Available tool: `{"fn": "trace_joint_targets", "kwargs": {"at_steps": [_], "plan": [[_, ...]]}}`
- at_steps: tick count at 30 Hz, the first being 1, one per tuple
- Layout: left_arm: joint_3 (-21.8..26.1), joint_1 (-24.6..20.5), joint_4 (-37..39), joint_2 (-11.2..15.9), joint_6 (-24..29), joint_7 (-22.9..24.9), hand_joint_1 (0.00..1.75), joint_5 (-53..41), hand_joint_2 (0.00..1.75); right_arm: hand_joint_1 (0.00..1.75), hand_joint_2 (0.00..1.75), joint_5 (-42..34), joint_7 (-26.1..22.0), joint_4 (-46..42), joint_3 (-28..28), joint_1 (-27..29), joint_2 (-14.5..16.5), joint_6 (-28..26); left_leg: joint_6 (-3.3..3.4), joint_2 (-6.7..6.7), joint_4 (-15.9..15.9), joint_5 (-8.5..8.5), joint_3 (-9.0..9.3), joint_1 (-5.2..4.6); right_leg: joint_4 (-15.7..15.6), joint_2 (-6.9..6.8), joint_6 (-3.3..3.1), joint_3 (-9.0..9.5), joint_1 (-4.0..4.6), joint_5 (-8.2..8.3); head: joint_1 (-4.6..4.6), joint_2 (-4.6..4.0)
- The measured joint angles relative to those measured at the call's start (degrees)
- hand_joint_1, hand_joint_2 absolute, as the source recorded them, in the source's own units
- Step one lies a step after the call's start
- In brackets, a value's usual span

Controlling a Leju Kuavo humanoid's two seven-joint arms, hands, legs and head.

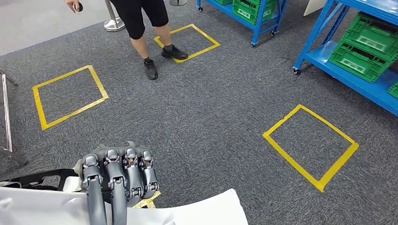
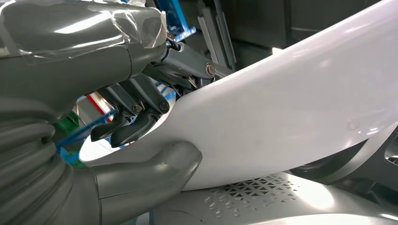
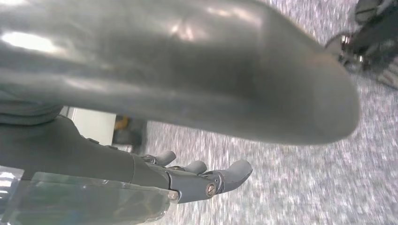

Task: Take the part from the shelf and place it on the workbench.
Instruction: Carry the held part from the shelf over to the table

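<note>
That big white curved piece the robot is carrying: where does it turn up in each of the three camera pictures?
Head view: the white part lies along the bottom edge, under the left hand.
Left wrist view: the white part sweeps across the middle and right, gripped between thumb and fingers.
Right wrist view: not in it; the right hand hangs over grey carpet.
Shared landmark: the left hand, in head and left wrist views.

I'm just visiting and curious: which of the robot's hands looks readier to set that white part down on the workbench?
The left. Its left hand already grips the white part, thumb below and fingers over its edge. The right hand hangs over the carpet with fingers extended, holding nothing.
</note>
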Motion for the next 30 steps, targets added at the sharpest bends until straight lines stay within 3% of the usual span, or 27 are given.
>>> {"fn": "trace_joint_targets", "kwargs": {"at_steps": [1, 3, 4, 6, 8, 10, 11, 12, 14, 16, 18, 19, 21, 23, 25, 26, 27, 28, 30], "plan": [[-0.05, -0.07, -0.01, 0.01, 0.04, -0.01, 1.75, -0.01, 1.75, 0.00, 0.00, 0.16, -0.01, 0.16, -0.12, -0.13, -0.04, -0.22, 0.35, 0.65, -1.38, 0.13, 0.63, -0.33, -0.08, -0.66, 0.15, 0.13, -0.02, -0.10, 0.05, 0.00], [-0.10, -0.16, -0.03, 0.08, 0.04, -0.07, 1.75, -0.02, 1.75, 0.00, 0.00, 0.42, -0.02, 0.46, -0.32, -0.45, -0.13, -0.53, 0.66, -0.46, -2.12, 0.32, 0.81, -0.55, -0.46, -2.03, 0.58, 0.56, -0.10, -0.24, 0.06, 0.00], [-0.11, -0.15, -0.06, 0.14, -0.02, -0.11, 1.75, -0.02, 1.75, 0.00, 0.00, 0.52, -0.03, 0.57, -0.40, -0.67, -0.20, -0.67, 0.80, -1.26, -2.89, 0.77, 1.35, -0.41, -0.44, -1.88, 0.77, 0.73, -0.18, -0.36, 0.12, 0.00], [-0.14, -0.31, -0.03, 0.23, -0.34, -0.35, 1.75, 0.04, 1.75, 0.00, 0.00, 0.70, -0.04, 1.04, -0.65, -0.93, -0.40, -0.96, 1.22, -2.83, -4.54, 1.89, 2.51, -0.01, 2.23, 1.04, 0.85, -0.28, -0.29, -1.80, 0.15, 0.00], [-0.18, -0.38, 0.17, 0.33, -0.88, -0.70, 1.75, 0.10, 1.75, 0.00, 0.00, 0.97, -0.02, 1.69, -1.06, -0.90, -0.85, -1.27, 1.45, -4.41, -5.05, 2.43, 2.74, 0.25, 9.03, 4.44, 0.70, -3.63, -0.61, -4.68, 0.24, 0.00], [-0.26, -0.28, 0.46, 0.49, -1.61, -1.17, 1.75, 0.26, 1.75, 0.00, 0.00, 1.28, 0.02, 2.35, -1.29, -0.85, -1.25, -1.44, 1.39, -6.27, -4.96, 2.51, 2.56, 0.30, 14.04, 5.21, 1.18, -6.43, -0.94, -6.11, 0.35, 0.00], [-0.32, -0.28, 0.62, 0.58, -2.02, -1.43, 1.75, 0.45, 1.75, 0.00, 0.00, 1.40, 0.02, 2.67, -1.34, -0.88, -1.39, -1.50, 1.29, -7.23, -4.84, 2.49, 2.50, 0.33, 13.64, 5.30, 1.75, -6.45, -1.16, -5.48, 0.35, 0.00], [-0.41, -0.29, 0.80, 0.67, -2.45, -1.67, 1.75, 0.72, 1.75, 0.00, 0.00, 1.50, 0.03, 2.98, -1.36, -0.96, -1.50, -1.56, 1.11, -8.13, -4.61, 2.41, 2.47, 0.39, 11.04, 5.49, 2.44, -5.36, -1.43, -4.00, 0.35, 0.00], [-0.61, -0.32, 1.16, 0.82, -3.29, -2.04, 1.75, 1.41, 1.75, 0.00, 0.00, 1.66, 0.01, 3.57, -1.38, -1.19, -1.81, -1.82, 0.47, -9.71, -3.84, 1.99, 2.27, 0.46, 3.37, 7.11, 3.41, -1.89, -1.88, -0.65, 0.41, 0.00], [-0.74, -0.44, 1.53, 0.93, -3.95, -2.27, 1.75, 2.06, 1.75, 0.00, 0.00, 1.82, -0.04, 4.16, -1.43, -1.44, -2.16, -2.07, -0.20, -10.84, -3.02, 1.62, 1.76, 0.45, -0.32, 8.48, 2.94, -0.14, -1.86, 0.71, 0.42, 0.00], [-0.80, -0.48, 1.86, 1.07, -4.39, -2.36, 1.75, 2.54, 1.75, 0.00, 0.00, 2.00, -0.15, 4.62, -1.47, -1.72, -2.37, -2.17, -0.61, -11.79, -2.68, 1.58, 1.22, 0.57, -0.30, 7.92, 1.99, -0.01, -1.66, 0.74, 0.40, 0.00], [-0.82, -0.45, 1.96, 1.13, -4.56, -2.33, 1.75, 2.74, 1.75, 0.00, 0.00, 2.10, -0.25, 4.79, -1.48, -1.86, -2.46, -2.23, -0.83, -11.41, -2.43, 1.45, 0.92, 0.62, -0.37, 7.38, 1.72, 0.06, -1.67, 0.77, 0.42, 0.00], [-0.84, -0.52, 2.13, 1.21, -4.78, -2.12, 1.75, 3.12, 1.75, 0.00, 0.00, 2.28, -0.54, 5.14, -1.51, -1.99, -2.51, -2.38, -1.43, -8.45, 0.23, 0.01, -0.49, 0.62, -0.52, 6.26, 1.08, 0.36, -1.76, 0.67, 0.20, 0.00], [-0.87, -0.56, 2.26, 1.26, -4.84, -1.84, 1.75, 3.36, 1.75, 0.00, 0.00, 2.43, -0.72, 5.49, -1.68, -1.88, -2.56, -2.46, -1.96, -5.19, 7.24, -3.08, -4.13, 0.90, -0.55, 4.97, 0.50, 0.62, -1.49, 0.34, -0.03, 0.00], [-0.90, -0.43, 2.43, 1.32, -4.85, -1.54, 1.75, 3.61, 1.75, 0.00, 0.00, 2.56, -0.81, 5.83, -1.89, -1.79, -2.64, -2.49, -2.19, -4.42, 13.84, -4.96, -8.09, 1.35, -0.54, 3.39, 0.18, 0.79, -1.22, 0.04, -0.04, 0.00], [-0.91, -0.39, 2.49, 1.37, -4.87, -1.39, 1.75, 3.74, 1.75, 0.00, 0.00, 2.58, -0.86, 5.95, -1.98, -1.82, -2.67, -2.51, -2.21, -4.27, 14.48, -4.46, -8.77, 1.47, -0.54, 2.63, 0.12, 0.91, -1.14, -0.11, -0.05, 0.00], [-0.92, -0.37, 2.53, 1.39, -4.91, -1.28, 1.75, 3.86, 1.75, 0.00, 0.00, 2.61, -0.90, 6.08, -2.07, -1.91, -2.67, -2.53, -2.16, -3.96, 12.72, -2.92, -8.16, 1.51, -0.54, 1.91, 0.13, 1.12, -1.09, -0.31, -0.05, 0.00], [-0.93, -0.37, 2.55, 1.42, -4.94, -1.21, 1.75, 3.91, 1.75, 0.00, 0.00, 2.62, -0.93, 6.19, -2.15, -2.00, -2.68, -2.55, -1.98, -3.16, 8.97, -0.80, -6.38, 1.47, -0.55, 1.24, 0.21, 1.44, -1.04, -0.56, -0.06, 0.00], [-0.92, -0.41, 2.55, 1.42, -4.97, -1.18, 1.75, 3.93, 1.75, 0.00, 0.00, 2.64, -0.94, 6.44, -2.27, -2.11, -2.71, -2.55, -1.52, -0.32, 1.44, 1.93, -2.44, 0.94, -0.57, 0.06, 0.61, 2.09, -0.77, -1.14, -0.02, 0.00]]}}
